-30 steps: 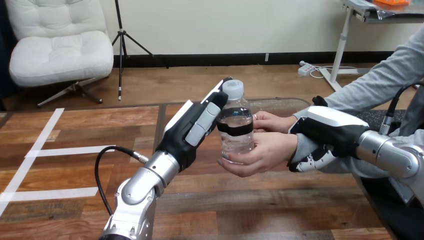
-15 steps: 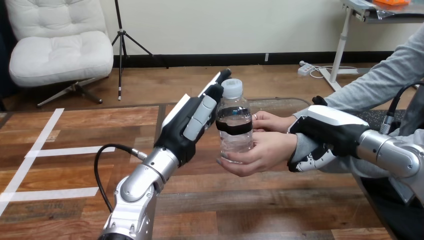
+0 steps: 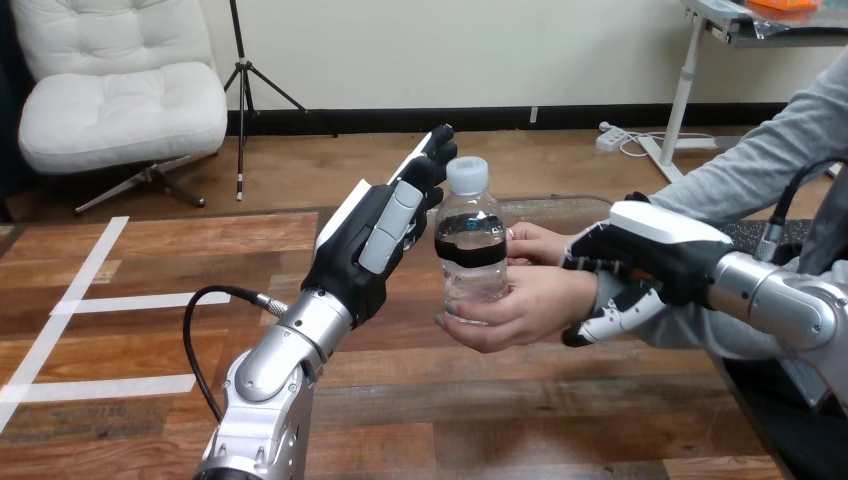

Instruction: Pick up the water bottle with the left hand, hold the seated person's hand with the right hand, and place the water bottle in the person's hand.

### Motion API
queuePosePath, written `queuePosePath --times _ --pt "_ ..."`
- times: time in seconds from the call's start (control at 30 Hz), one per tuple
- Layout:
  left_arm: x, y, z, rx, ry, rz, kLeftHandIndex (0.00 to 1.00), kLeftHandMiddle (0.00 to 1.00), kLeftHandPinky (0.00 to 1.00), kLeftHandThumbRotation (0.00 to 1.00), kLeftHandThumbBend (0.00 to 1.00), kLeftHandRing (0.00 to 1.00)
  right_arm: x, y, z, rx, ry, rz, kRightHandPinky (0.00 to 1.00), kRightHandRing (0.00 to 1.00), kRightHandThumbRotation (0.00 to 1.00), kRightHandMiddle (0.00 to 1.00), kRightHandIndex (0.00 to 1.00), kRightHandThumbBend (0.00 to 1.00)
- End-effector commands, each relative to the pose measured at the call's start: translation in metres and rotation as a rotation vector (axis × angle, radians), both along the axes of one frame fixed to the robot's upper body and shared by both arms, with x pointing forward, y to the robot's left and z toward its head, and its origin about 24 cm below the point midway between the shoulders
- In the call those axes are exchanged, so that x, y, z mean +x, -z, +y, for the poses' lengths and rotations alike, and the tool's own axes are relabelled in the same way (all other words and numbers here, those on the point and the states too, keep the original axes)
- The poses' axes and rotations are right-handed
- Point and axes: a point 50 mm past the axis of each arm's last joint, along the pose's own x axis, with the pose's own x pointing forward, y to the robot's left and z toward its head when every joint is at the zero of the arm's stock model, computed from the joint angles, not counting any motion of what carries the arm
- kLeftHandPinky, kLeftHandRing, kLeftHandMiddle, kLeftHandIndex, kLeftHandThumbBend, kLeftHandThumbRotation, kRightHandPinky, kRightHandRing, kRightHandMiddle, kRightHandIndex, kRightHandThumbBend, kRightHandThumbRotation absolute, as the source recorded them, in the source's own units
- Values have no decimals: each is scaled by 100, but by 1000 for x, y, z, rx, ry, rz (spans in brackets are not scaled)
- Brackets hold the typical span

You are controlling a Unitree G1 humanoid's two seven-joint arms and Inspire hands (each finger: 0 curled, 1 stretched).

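Note:
A clear water bottle [image 3: 470, 255] with a white cap and a dark label stands upright in the person's hand [image 3: 522, 305], which is cupped round its lower half. The person's other hand [image 3: 537, 243] rests just behind it. My left hand [image 3: 365, 255] is open, with straight fingers pointing up and a small gap between it and the bottle's left side. My right hand [image 3: 660, 250] sits over the person's grey-sleeved wrist [image 3: 610, 290], with fingers curled round it from above and below.
The wooden table [image 3: 430, 400] stretches under both arms, with white tape stripes [image 3: 90, 300] at its left. A black cable [image 3: 205, 330] loops beside my left forearm. The person's arms come in from the right edge.
My left hand has moved up a little beside the bottle, fingers still open. The bottle stays in the person's hand. My right hand's fingers have loosened slightly round the wrist.

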Motion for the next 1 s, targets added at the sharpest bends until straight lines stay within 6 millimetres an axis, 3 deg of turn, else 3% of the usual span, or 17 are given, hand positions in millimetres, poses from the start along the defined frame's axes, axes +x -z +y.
queuePosePath --times 0.0,0.5,0.97 --pt "4 -17 -1 -40 -15 -65 100 100 100 100 100 100 12 -33 5 -8 -20 -127 62 68 56 70 70 93" --pt "2 -17 3 -43 -40 -74 100 100 100 100 100 100 11 -33 4 -40 -28 -108 63 75 80 77 78 100" --pt "0 -17 7 -64 -47 -67 100 100 100 100 100 100 9 -33 2 -1 -17 -99 63 76 94 79 81 100"
